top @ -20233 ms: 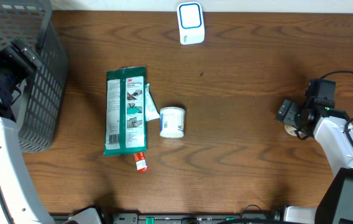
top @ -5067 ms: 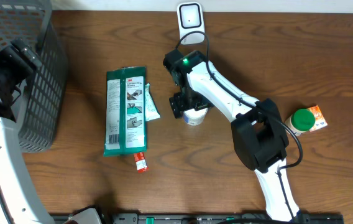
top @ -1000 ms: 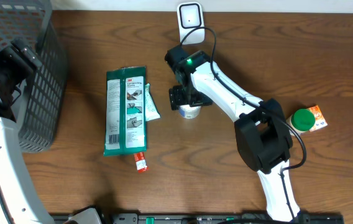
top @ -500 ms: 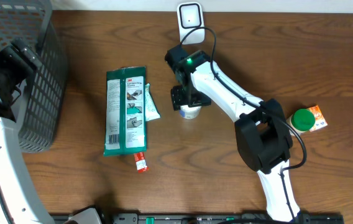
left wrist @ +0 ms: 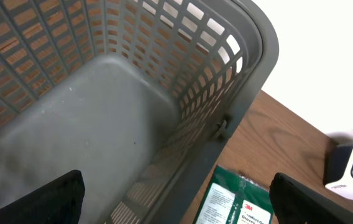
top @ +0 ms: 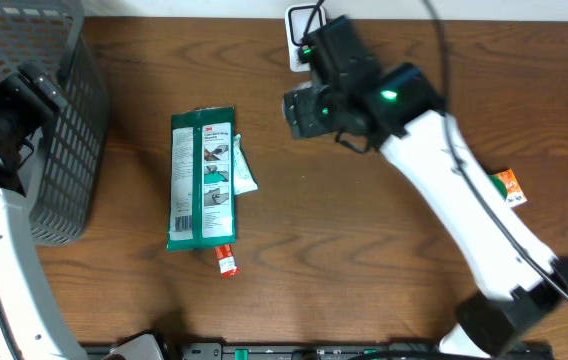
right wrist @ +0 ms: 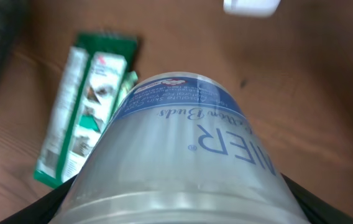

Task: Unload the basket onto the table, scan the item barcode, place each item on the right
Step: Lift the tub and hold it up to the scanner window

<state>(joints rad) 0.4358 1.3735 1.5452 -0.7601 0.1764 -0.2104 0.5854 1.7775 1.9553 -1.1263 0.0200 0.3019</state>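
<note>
A white round tub [right wrist: 183, 137] with blue lettering fills the right wrist view. My right gripper [right wrist: 179, 208] is shut on it, one dark finger at each lower corner. In the overhead view that gripper [top: 309, 108] hangs high above the table, just in front of the white barcode scanner [top: 296, 28], and hides the tub. The scanner [right wrist: 251, 5] shows at the top edge of the right wrist view. My left gripper [left wrist: 176, 208] is open and holds nothing. It hovers over the rim of the grey basket [left wrist: 226, 118].
A green 3M glove pack [top: 202, 178] lies left of centre, with a teal packet [top: 243, 172] beside it and a small red tube [top: 226, 262] below. An orange box [top: 510, 187] peeks out behind the right arm. The basket [top: 59, 130] stands at the far left.
The right gripper has lifted the tub off the table and carried it up and back toward the scanner. The left arm has not moved.
</note>
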